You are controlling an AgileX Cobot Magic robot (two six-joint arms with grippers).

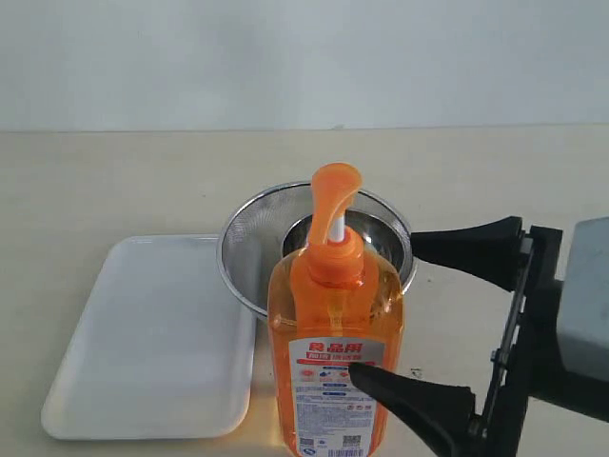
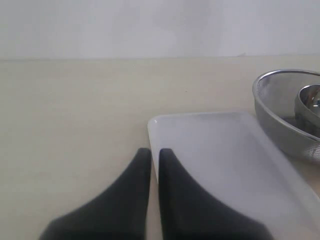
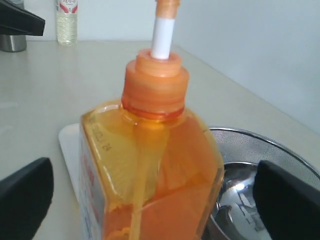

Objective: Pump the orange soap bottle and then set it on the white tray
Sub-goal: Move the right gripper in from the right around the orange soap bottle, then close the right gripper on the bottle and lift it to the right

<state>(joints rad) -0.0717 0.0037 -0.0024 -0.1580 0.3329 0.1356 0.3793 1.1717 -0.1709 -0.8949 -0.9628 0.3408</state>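
orange soap bottle (image 1: 335, 333): upright, just beside white tray (image 1: 143, 333), not on it; pump head up | right gripper (image 1: 383, 309): jaws spread, straddling bottle, no grip | left gripper (image 2: 155, 152): jaws pressed together, empty, short of tray | status: pumping unconfirmed, placement pending

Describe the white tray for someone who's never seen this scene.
On the beige tabletop, look left of the orange soap bottle and steel mesh strainer. The white tray lies there, beside the strainer. Only it is flat, white, rectangular; neighbours are round steel or tall orange.
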